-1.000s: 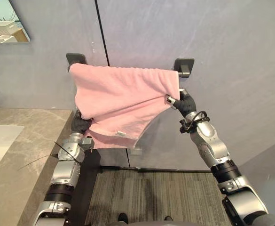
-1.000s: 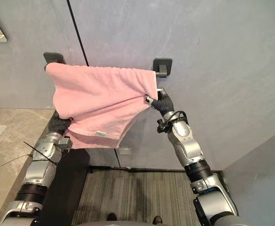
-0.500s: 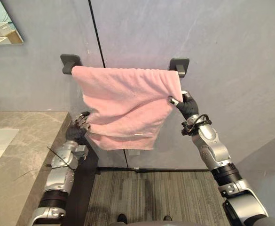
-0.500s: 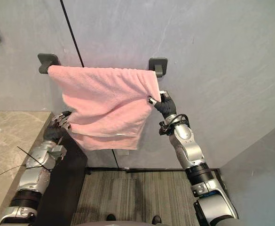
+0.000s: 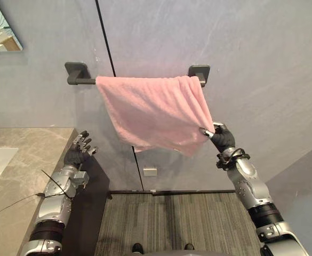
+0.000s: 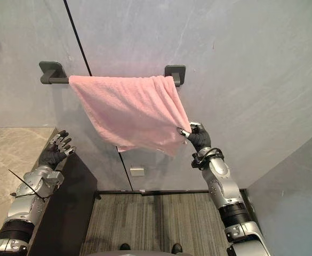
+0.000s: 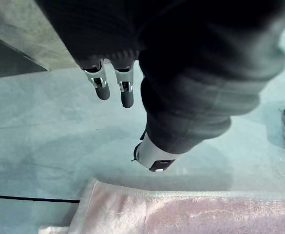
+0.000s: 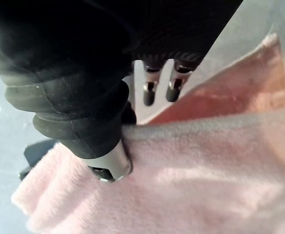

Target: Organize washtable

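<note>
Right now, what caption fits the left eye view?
Right hand pinches a corner of the pink towel on the bar; left hand open.

Towel (image 5: pixel 156 112): plain pale pink throughout. Towel rail (image 5: pixel 82 80): matt black. Wall (image 5: pixel 262 64): blue-grey, faintly mottled, with one thin black vertical seam (image 5: pixel 105 42). Countertop (image 5: pixel 22 160): grey-beige stone, darker veining. Carpet (image 5: pixel 177 224): grey, fine stripes. Left hand (image 5: pixel 76 156), right hand (image 5: pixel 222 140): silver fingers, dark tips, black ribbed covers.
</note>
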Motion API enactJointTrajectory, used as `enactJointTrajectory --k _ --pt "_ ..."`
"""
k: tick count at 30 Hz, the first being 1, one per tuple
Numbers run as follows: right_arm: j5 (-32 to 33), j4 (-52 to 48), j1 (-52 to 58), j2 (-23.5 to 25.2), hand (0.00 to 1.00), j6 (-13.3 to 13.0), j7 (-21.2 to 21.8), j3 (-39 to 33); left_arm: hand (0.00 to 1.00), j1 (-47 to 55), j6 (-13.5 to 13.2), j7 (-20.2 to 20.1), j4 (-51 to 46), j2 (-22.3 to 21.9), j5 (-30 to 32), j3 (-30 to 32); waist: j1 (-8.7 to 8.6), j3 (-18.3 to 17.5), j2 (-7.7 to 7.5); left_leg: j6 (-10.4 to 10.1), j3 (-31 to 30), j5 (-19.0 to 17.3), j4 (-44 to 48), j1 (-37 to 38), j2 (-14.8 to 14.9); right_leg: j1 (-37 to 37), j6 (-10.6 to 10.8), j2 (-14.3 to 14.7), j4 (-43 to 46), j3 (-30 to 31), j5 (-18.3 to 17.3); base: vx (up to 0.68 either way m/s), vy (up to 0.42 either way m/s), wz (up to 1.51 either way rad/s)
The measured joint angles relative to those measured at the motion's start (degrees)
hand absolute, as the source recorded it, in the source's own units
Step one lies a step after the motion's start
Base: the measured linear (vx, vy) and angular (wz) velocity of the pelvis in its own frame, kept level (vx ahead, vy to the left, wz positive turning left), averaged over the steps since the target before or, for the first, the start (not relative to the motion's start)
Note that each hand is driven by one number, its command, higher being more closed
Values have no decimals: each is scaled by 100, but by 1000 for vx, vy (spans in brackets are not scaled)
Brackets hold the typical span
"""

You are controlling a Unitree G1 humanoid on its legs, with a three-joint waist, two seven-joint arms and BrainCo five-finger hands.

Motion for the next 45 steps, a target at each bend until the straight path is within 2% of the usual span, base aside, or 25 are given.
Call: enactJointTrajectory --k 4,9,17,18,20,22,24,26,27,31,36,39,40,45 --pt "-15 -3 191 -21 0 15 -30 -203 0 13 -1 50 -2 -6 3 209 9 -1 -2 0 0 0 1 0 0 1 0 1 -1 1 5 0 0 0" --pt "-16 -7 254 -30 0 35 -127 -662 0 74 -28 313 -27 -12 -6 767 3 -4 -2 1 3 1 2 12 -1 20 4 0 -23 4 23 0 0 0" --pt "-30 -145 254 -30 0 35 -170 -881 0 117 -61 518 -345 -63 -3 1191 5 -4 -2 0 9 -1 3 52 0 55 11 1 -30 15 31 0 0 0" --pt "-44 -189 254 -30 0 35 -171 -887 0 118 -64 520 -395 -93 -3 1248 5 -3 -1 0 9 -1 2 54 0 57 11 0 -31 15 31 0 0 0" --pt "-192 -685 333 136 0 19 -371 -1317 0 150 -104 767 -1038 -544 7 1710 20 -2 7 1 3 -2 1 59 -16 69 23 -9 -30 -5 22 0 0 2" --pt "-217 -1119 362 345 0 -74 -552 -1737 0 293 -168 942 -1598 -788 37 1960 13 0 13 1 0 -2 1 75 -42 88 30 -16 -30 -20 16 0 0 3" --pt "-296 -1700 365 496 0 -405 -894 -2308 0 392 -283 1180 -2182 -895 233 2160 10 -12 43 1 -5 -3 0 90 -66 112 41 -23 -30 -54 6 0 0 4" --pt "-400 -2024 366 503 0 -628 -1096 -2582 0 433 -304 1284 -2622 -893 369 2321 2 -37 81 1 -7 -3 0 96 -73 115 43 -28 -30 -72 4 0 0 0" --pt "-433 -2186 366 501 0 -769 -1198 -2688 0 432 -355 1288 -2883 -880 503 2382 -1 -61 118 1 -9 -3 0 100 -79 120 45 -30 -30 -79 3 0 0 0" --pt "-369 -2603 366 448 0 -947 -1248 -2784 0 388 -432 1273 -3607 -489 905 2386 -20 -134 220 2 -15 -2 -1 115 -81 131 65 -38 -31 -86 -10 0 0 0" --pt "76 -2775 364 -64 0 -954 -832 -2382 0 -76 -787 1153 -4212 30 904 1963 -21 -217 277 -26 -65 -21 -2 144 -83 188 54 -41 -49 -135 -40 -26 -2 5" --pt "556 -2778 362 -311 0 -735 -235 -1823 0 -80 -825 693 -4342 265 629 1487 -16 -249 278 -29 -70 -22 -2 142 -77 187 51 -38 -51 -141 -44 -9 -2 1" --pt "627 -2778 362 -455 0 -597 36 -1471 0 -79 -820 403 -4343 361 489 1203 -7 -253 270 -30 -74 -22 -2 138 -77 183 52 -39 -52 -140 -44 0 0 0" --pt "757 -2757 319 -591 0 -289 574 -606 0 13 -709 -234 -4328 479 169 326 9 -289 199 -29 -75 -20 -2 72 -80 100 69 -41 -49 -112 -35 -3 -1 1"
